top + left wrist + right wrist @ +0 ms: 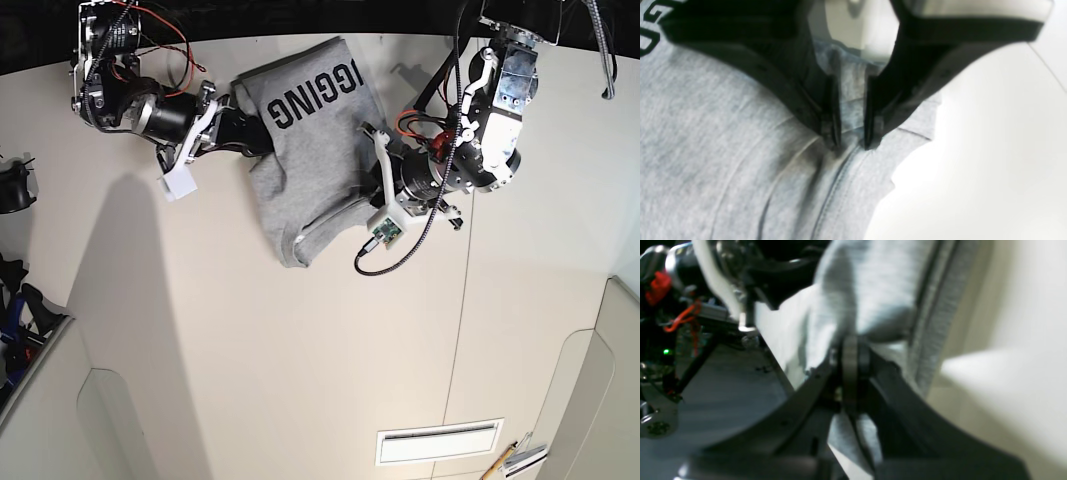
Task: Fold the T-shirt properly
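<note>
- My left gripper (850, 144) has its jaws part-closed, pinching a ridge of the T-shirt (310, 150) at its seamed edge.
- My right gripper (850, 356) is clenched on cloth.
- The T-shirt lies in the upper middle of the base view, lettering up.
- I should lift both sides evenly, keeping the fabric taut.
- The white table (300, 380) is bare across the lower frame; the far table edge is close.

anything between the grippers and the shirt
Nothing visible. The left gripper pinches a fold of the shirt near its edge, and the right gripper is closed on cloth at the opposite side.
</note>
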Tool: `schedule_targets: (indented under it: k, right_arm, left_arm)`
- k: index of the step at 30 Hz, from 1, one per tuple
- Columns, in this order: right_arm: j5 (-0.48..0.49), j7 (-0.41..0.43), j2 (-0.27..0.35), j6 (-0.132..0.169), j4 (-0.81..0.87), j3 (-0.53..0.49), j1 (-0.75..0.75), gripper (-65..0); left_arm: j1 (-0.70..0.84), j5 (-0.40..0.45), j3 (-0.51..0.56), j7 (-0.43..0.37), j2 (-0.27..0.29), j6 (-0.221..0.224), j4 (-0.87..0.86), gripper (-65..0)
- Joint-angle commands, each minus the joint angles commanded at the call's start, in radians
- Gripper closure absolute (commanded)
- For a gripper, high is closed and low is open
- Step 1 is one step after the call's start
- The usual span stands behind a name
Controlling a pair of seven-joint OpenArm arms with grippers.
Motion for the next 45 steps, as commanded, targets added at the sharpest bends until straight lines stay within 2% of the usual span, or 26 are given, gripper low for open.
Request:
schedule_targets:
  k: [6, 15, 18, 21, 22, 24, 29, 33, 36, 40, 45]
  right_arm:
    - [0.000, -0.026, 0.000, 0.000, 0.014, 0.000, -0.005, 0.0]
    - [0.026, -0.030, -0.003, 0.000, 0.016, 0.001, -0.064, 0.0]
    - [0.023, -0.035, -0.003, 0.000, 0.055, 0.022, -0.065, 0.0]
    - [0.023, -0.062, 0.009, 0.000, 0.130, 0.075, -0.065, 0.0]
    - [0.026, -0.064, 0.022, 0.000, 0.153, 0.092, -0.067, 0.0]
    - [0.026, -0.068, 0.088, -0.001, 0.199, 0.119, -0.076, 0.0]
    - [0.053, -0.071, 0.224, 0.000, 0.240, 0.121, -0.152, 0.0]
    - [0.068, -0.071, 0.293, 0.000, 0.271, 0.120, -0.245, 0.0]
    - [0.079, -0.072, 0.346, 0.000, 0.272, 0.120, -0.305, 0.0]
    - [0.113, -0.088, 0.417, 0.000, 0.272, 0.108, -0.375, 0.0]
    - [0.088, -0.089, 0.505, 0.001, 0.272, -0.004, -0.461, 0.0]
  left_arm:
    - [0.004, -0.035, 0.000, 0.002, 0.000, 0.000, 0.000, -13.1]
    - [0.003, -0.034, -0.004, 0.009, -0.001, 0.004, 0.012, -13.1]
    - [0.016, -0.051, -0.050, 0.039, -0.007, 0.012, 0.060, -13.1]
    - [0.078, -0.124, -0.143, 0.051, -0.048, 0.014, 0.151, -13.1]
    - [0.106, -0.141, -0.174, 0.056, -0.061, 0.014, 0.187, -13.1]
    - [0.206, -0.169, -0.238, 0.058, -0.088, 0.014, 0.273, -13.1]
    - [0.435, -0.169, -0.334, 0.100, -0.133, 0.014, 0.390, -13.1]
    - [0.640, -0.204, -0.409, 0.143, -0.176, -0.024, 0.472, -13.1]
    - [0.774, -0.229, -0.435, 0.179, -0.198, -0.024, 0.501, -13.1]
    - [0.961, -0.229, -0.438, 0.189, -0.200, -0.024, 0.500, -13.1]
    - [1.174, -0.224, -0.438, 0.188, -0.200, -0.031, 0.473, -13.1]
